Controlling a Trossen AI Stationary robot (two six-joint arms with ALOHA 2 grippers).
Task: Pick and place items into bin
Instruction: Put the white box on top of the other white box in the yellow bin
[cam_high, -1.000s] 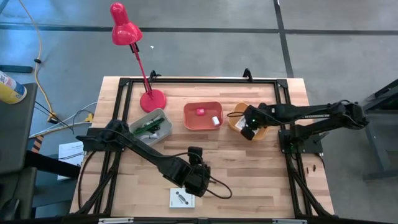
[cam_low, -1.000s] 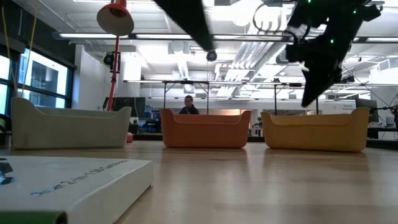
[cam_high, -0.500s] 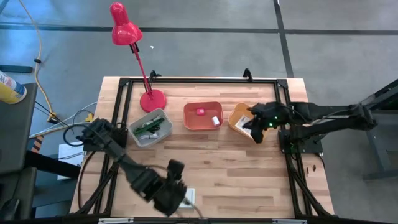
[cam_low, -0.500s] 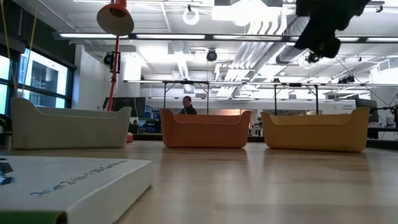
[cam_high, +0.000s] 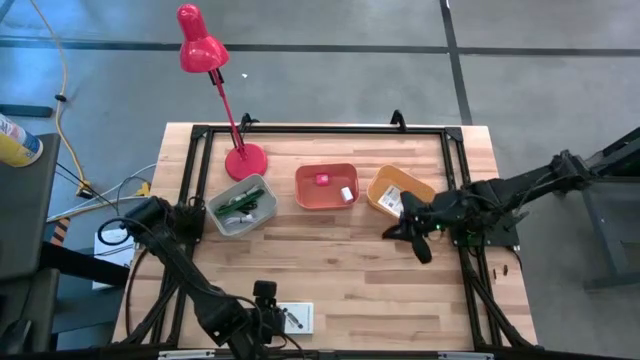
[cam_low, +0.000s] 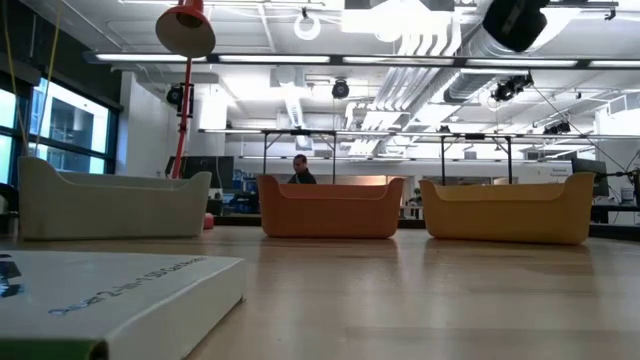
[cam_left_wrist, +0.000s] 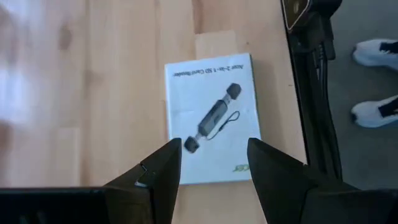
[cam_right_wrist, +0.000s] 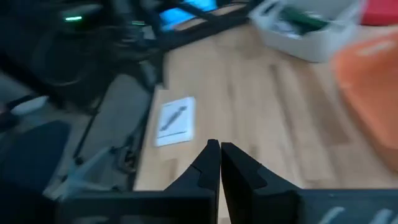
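Note:
A white square card with dark print (cam_high: 295, 318) lies flat on the table near its near edge; it also shows as the white card (cam_left_wrist: 211, 118) and the white card (cam_right_wrist: 176, 121). My left gripper (cam_left_wrist: 213, 158) is open above it, a finger on either side of the card's end, touching nothing that I can see. My right gripper (cam_right_wrist: 216, 155) is shut and holds nothing; it hangs over the table just near of the yellow bin (cam_high: 393, 190). A green-handled tool (cam_high: 240, 206) lies in the grey bin (cam_high: 262, 212). Pink and white blocks (cam_high: 322, 180) lie in the red bin (cam_high: 326, 202).
Three bins stand in a row across the table's far half: grey, red, yellow. A red desk lamp (cam_high: 245, 160) stands far left of them. A black frame rail (cam_left_wrist: 311, 93) runs along the table edge beside the card. A person's white shoes (cam_left_wrist: 376, 53) show beyond it.
My left arm has swung from the table's middle toward the near edge and now points down over the white card. My right gripper has drawn back from over the yellow bin toward the near side and has risen to the top edge of the low view.

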